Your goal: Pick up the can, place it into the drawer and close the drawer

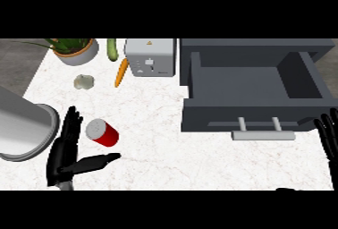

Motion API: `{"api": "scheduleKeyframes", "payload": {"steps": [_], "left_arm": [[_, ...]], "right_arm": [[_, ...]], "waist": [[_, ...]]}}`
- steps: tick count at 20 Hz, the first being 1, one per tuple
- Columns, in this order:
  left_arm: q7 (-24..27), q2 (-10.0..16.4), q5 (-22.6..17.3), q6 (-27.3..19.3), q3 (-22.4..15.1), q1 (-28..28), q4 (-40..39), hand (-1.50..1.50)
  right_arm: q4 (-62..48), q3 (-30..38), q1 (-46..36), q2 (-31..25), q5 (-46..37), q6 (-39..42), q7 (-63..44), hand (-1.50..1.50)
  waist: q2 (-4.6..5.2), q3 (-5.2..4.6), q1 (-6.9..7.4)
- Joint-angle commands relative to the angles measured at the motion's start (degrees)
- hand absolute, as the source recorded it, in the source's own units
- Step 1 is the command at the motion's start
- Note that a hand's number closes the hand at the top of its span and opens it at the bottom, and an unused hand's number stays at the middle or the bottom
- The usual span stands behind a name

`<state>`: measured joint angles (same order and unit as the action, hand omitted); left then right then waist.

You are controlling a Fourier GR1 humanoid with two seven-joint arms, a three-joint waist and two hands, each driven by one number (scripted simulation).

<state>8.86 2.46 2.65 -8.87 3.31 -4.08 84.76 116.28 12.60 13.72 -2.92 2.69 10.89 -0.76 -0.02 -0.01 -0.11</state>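
Can (102,133): red body, grey top, on the counter; its long axis appears to run from upper left to lower right.

Left hand (63,154): just left of the can, fingers straight, thumb splayed out below the can, grasping nothing. The can sits within that open span.

Drawer (251,85): well right of the can, pulled open.

Right hand (327,134): far right of the can, open, at rest.

Judgement: the left hand is nearer and suited to take the can.

No label is legible on the can. The marks on the toaster (152,58), up and right of the can, are unreadable.
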Motion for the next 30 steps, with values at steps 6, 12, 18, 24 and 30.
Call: {"api": "scheduleKeyframes", "payload": {"steps": [6,12,18,24,30], "left_arm": [[5.82,0.91,-1.67,1.66,3.09,2.16,-9.84,-1.50],[8.37,2.22,-2.37,2.24,4.88,4.45,-14.59,-1.50],[10.77,2.64,-4.14,4.24,5.71,3.13,-17.84,-1.50],[12.17,2.19,-5.21,2.93,6.98,9.74,-24.53,-1.50],[15.96,2.55,-4.81,2.31,7.47,12.37,-31.18,-1.50]], "right_arm": [[0.81,-0.97,3.16,2.77,-2.62,0.12,2.78,-1.50],[4.00,-0.91,0.71,1.93,-0.86,0.47,-3.16,-1.50],[5.52,-0.04,-0.45,1.72,-0.85,-0.10,-5.80,-1.50],[4.24,1.94,-0.24,-0.18,1.94,0.97,-4.09,-1.50],[4.36,0.74,-3.73,0.69,0.24,-1.29,-7.78,-1.50]], "waist": [[0.00,0.00,-0.09],[0.00,0.00,-0.07],[0.00,0.00,0.02],[0.02,0.00,-0.08],[0.04,-0.01,-0.05]]}}
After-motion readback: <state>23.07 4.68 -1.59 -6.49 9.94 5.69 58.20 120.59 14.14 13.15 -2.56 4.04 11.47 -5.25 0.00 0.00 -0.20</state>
